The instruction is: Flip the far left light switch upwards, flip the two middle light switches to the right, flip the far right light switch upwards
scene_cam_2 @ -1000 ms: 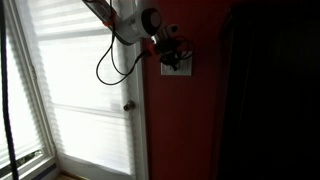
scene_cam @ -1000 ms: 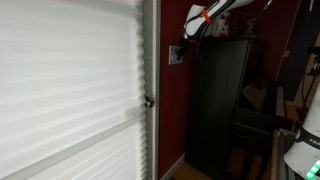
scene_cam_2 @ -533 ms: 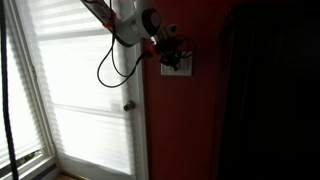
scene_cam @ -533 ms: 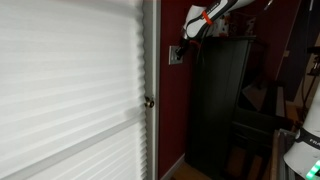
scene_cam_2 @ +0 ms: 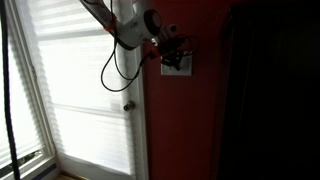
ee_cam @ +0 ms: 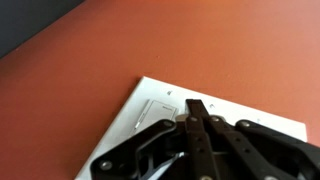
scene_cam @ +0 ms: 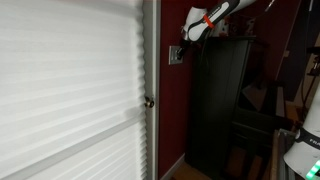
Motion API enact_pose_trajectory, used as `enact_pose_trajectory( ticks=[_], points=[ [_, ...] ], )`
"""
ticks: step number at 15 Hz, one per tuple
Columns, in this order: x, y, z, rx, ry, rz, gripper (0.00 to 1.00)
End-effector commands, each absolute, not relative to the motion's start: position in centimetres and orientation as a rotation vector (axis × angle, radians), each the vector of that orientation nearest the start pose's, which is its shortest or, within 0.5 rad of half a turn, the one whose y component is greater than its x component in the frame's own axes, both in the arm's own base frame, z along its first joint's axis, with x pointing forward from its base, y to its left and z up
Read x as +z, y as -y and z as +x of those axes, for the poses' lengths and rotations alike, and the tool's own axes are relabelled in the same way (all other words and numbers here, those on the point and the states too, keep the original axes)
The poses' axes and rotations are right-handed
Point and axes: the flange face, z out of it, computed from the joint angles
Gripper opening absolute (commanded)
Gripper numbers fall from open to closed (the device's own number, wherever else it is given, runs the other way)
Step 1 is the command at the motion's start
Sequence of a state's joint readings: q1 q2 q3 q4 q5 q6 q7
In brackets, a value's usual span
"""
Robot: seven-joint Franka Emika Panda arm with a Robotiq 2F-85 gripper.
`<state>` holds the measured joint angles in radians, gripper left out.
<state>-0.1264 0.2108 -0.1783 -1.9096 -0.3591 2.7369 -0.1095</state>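
On my screens the wall plate (scene_cam: 176, 55) is a small, pale grey, squarish panel fixed to the dark red wall (scene_cam: 168, 120). It sits just beside the white door frame (scene_cam: 152, 50) and higher than the round metal door knob (scene_cam: 149, 101). In that exterior view it lies between the door and a tall black cabinet (scene_cam: 220, 100).

The two middle light switches belong to this plate, but they are too small for me to pick out from either outside camera. Through the wrist camera the plate (ee_cam: 150, 125) reads as white against an orange-red wall and runs tilted across the frame. There is a faint raised rectangular outline (ee_cam: 155, 112) on its face. I cannot tell which switch that outline is.

The jaws look closed. Their dark tips come together to a single narrow point with nothing between them. That point sits at the plate's face, right beside the outline, though I cannot confirm whether it actually touches.

In an exterior view the white arm (scene_cam_2: 135, 25) reaches in from the top of the picture. A black cable (scene_cam_2: 112, 70) loops below it, in front of the bright window blinds (scene_cam_2: 70, 90). From the opposite side, an orange band (scene_cam: 206, 17) rings the arm near the wrist.
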Motion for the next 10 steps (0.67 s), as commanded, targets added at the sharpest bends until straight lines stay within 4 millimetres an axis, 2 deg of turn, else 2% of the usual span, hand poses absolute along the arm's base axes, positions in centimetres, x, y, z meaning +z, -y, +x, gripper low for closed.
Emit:
enact_pose_trajectory(
  ticks=[1, 4, 6, 8, 10],
  points=[
    [45.9, 17.4, 62.5, -0.842, 0.19, -3.373, 0.0],
    [46.5, 17.3, 61.4, -0.589, 0.165, -3.368, 0.0],
    [47.6, 17.7, 60.7, -0.481, 0.117, -3.378, 0.0],
    [49.4, 18.6, 60.4, -0.495, 0.063, -3.394, 0.0],
    [51.1, 19.4, 60.4, -0.582, 0.036, -3.396, 0.0]
  ],
)
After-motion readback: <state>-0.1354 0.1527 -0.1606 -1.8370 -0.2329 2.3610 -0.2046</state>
